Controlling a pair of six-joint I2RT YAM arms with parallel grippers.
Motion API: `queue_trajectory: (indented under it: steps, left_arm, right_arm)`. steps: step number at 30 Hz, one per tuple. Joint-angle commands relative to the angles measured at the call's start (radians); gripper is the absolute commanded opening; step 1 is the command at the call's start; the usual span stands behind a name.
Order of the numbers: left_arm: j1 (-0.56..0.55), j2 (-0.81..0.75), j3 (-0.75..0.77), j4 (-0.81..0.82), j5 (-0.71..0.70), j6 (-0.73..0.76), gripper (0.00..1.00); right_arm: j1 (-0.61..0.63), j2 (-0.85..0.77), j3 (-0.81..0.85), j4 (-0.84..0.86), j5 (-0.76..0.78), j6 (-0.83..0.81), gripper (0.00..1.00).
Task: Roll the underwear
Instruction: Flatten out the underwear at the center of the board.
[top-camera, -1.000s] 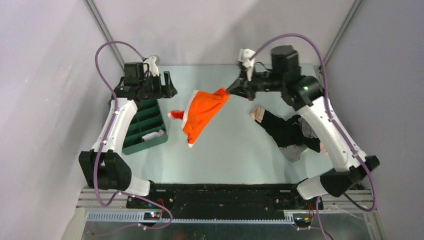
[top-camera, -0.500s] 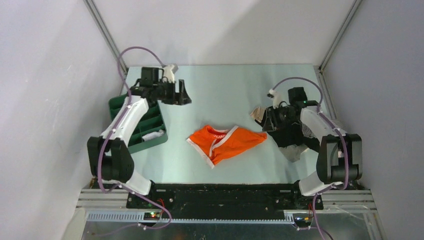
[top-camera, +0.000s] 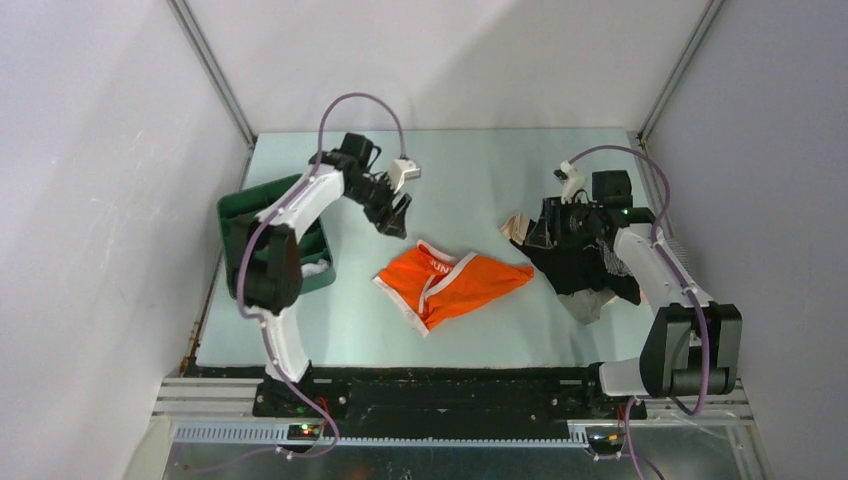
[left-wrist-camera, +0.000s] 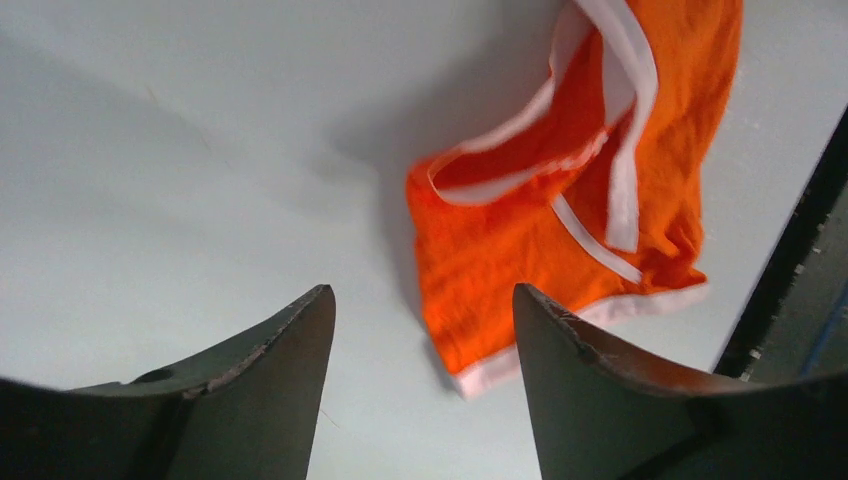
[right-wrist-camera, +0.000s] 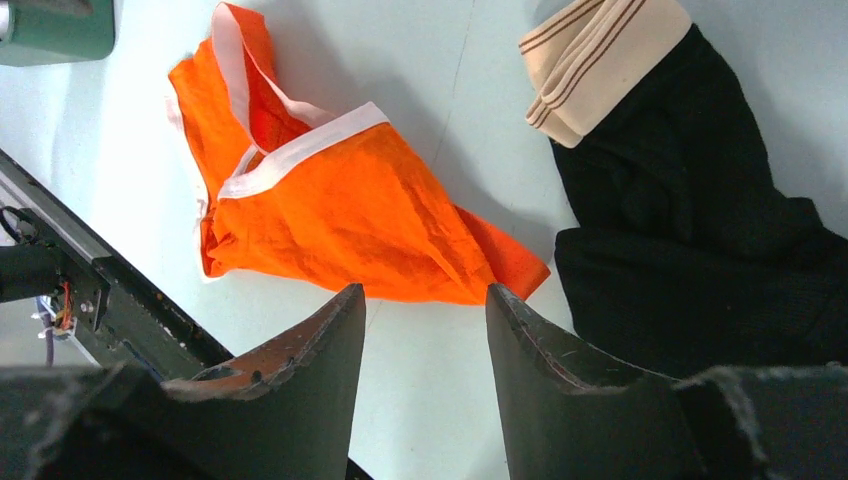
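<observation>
The orange underwear with white trim lies crumpled and loose on the table's middle, held by nothing. My left gripper hovers just beyond its far-left corner, open and empty. In the left wrist view the underwear lies ahead and right of the left gripper. My right gripper is open and empty off the garment's right end, over the edge of a dark clothes pile. The right wrist view has the underwear just beyond the right gripper.
A green compartment tray holding a white item sits at the left. A pile of black garments with a beige striped waistband lies at the right. The black front rail runs along the near edge.
The right gripper, which held the underwear in the air, let it go and drew back right; the garment now lies on the table. The left arm swung in towards it, jaws slightly narrower.
</observation>
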Motion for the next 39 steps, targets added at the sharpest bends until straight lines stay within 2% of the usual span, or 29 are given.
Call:
queue_trajectory:
  steps: [1,4,7,11,18,24,33,39]
  left_arm:
    - [-0.005,0.226,0.316,-0.272,0.133,0.267,0.67]
    - [-0.010,0.321,0.428,-0.342,0.111,0.289,0.63]
    - [-0.020,0.446,0.624,-0.441,0.092,0.294,0.64]
    - [-0.050,0.525,0.730,-0.483,0.006,0.247,0.64]
    - [-0.115,0.542,0.732,-0.544,-0.047,0.321,0.64]
    - [-0.148,0.546,0.721,-0.589,-0.067,0.392,0.67]
    - [-0.185,0.546,0.707,-0.530,-0.169,0.384,0.68]
    - [-0.197,0.530,0.693,-0.522,-0.200,0.455,0.75]
  right_arm:
    - [-0.002,-0.031,-0.014,0.015,-0.007,0.034,0.52]
    - [-0.006,-0.031,-0.021,0.015,-0.004,0.038,0.53]
    - [-0.007,-0.025,-0.021,0.018,-0.007,0.045,0.53]
    - [-0.004,-0.009,-0.021,0.037,-0.004,0.062,0.56]
    - [0.001,0.026,-0.016,0.050,0.001,0.121,0.58]
    - [0.000,0.032,-0.017,0.051,-0.001,0.133,0.58]
    - [-0.001,0.050,-0.016,0.048,-0.024,0.151,0.58]
    - [0.000,0.072,-0.019,0.059,-0.018,0.162,0.58]
